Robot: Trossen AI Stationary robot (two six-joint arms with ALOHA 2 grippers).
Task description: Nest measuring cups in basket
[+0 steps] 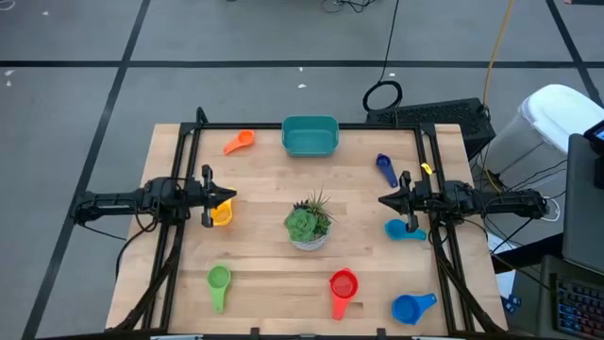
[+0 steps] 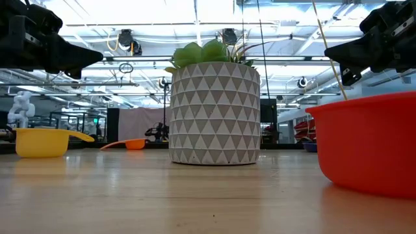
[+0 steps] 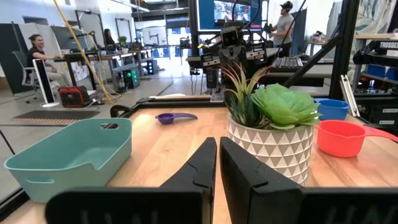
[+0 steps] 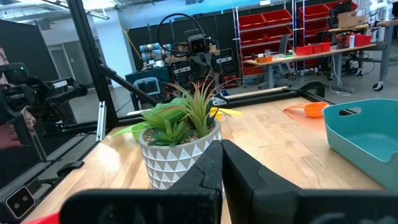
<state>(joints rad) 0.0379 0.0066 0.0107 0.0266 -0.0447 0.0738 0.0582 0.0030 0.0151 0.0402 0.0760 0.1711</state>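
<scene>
We see a wooden table (image 1: 264,264) with a plant (image 1: 309,225) in the middle, in a big workshop. Both grippers, left gripper (image 1: 209,197) and right gripper (image 1: 404,201), are pressed together, holding nothing.

The white patterned pot of green succulent (image 1: 308,227) stands midway between the left gripper (image 1: 226,197) and right gripper (image 1: 384,201); the teal rectangular plastic basket (image 1: 310,136) sits behind it.

Four views: overhead looking straight down on the table (image 1: 264,274); table-level facing roomward, near the potted plant (image 2: 214,107); two wrist cameras facing each other, sharing it centrally.
</scene>
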